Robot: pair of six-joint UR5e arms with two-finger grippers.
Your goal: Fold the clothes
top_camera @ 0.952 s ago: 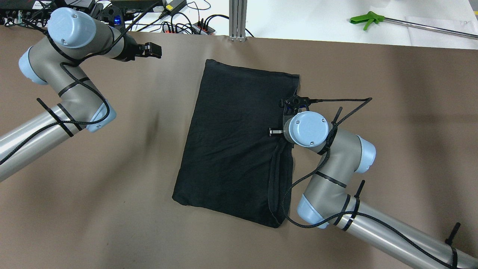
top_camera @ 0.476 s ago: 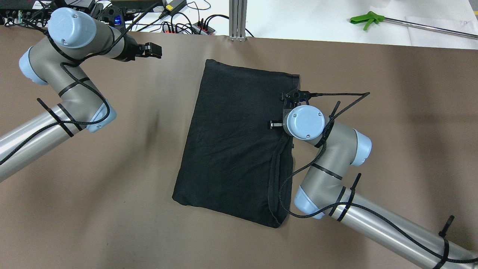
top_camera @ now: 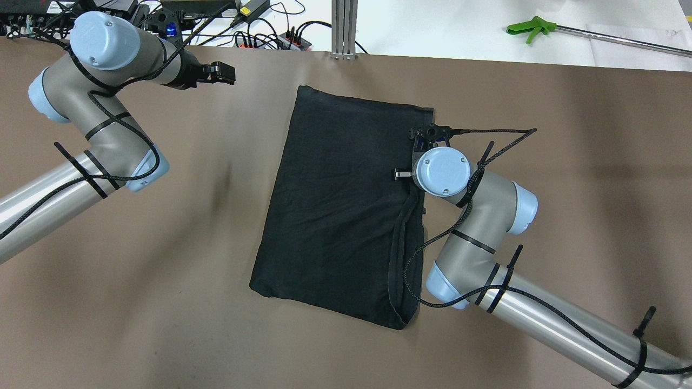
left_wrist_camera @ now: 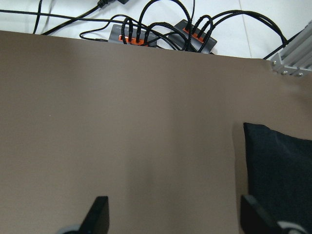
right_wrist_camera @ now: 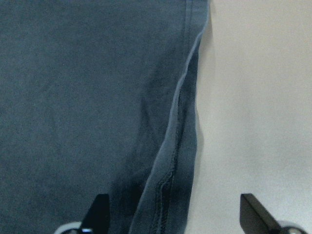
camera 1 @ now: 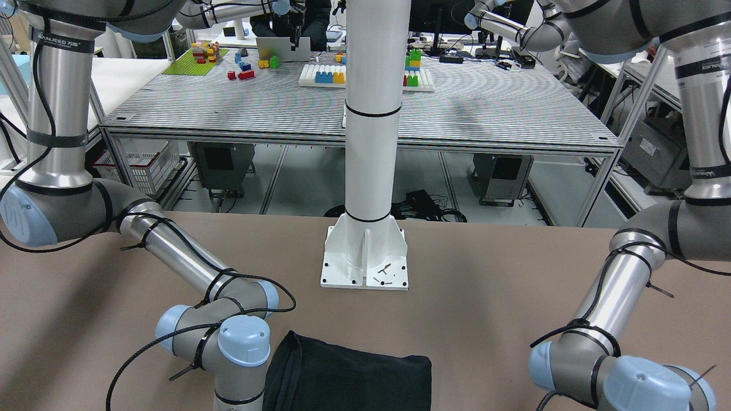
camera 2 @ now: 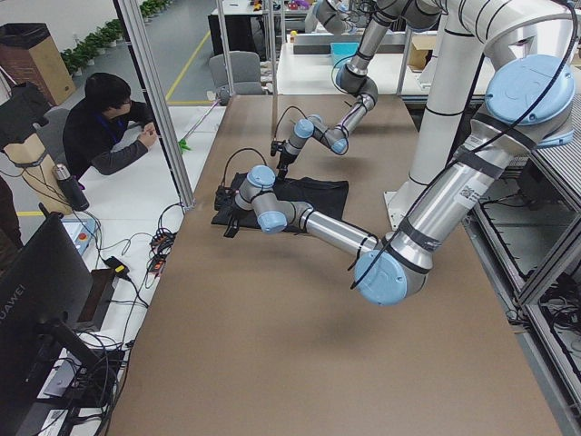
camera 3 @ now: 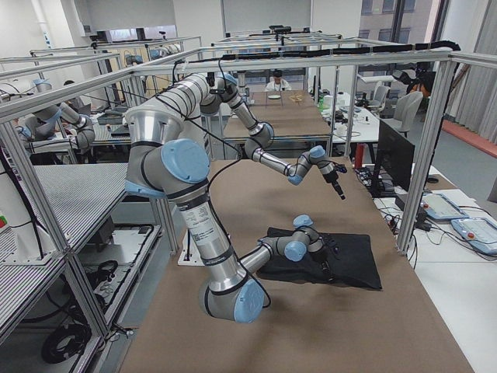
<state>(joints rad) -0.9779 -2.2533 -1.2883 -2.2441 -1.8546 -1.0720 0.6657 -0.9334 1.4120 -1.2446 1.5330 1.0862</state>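
Overhead exterior | clothes (top_camera: pixel 340 205) long axis 12–6 | right gripper (right_wrist_camera: pixel 175 217) nearer, over their 3 o'clock side, spread wide, empty | left gripper (top_camera: pixel 221 73) at 10, wide.

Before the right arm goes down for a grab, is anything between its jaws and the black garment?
Nothing visible. The right gripper hangs open over the hemmed edge of the black garment, and the wrist view shows no object between them.

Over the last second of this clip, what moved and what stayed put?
The right gripper, open above the black garment, has shifted a little along the garment's right hem, away from the robot. It took hold of nothing and let nothing go. The left gripper, open, and the garment stayed where they were.
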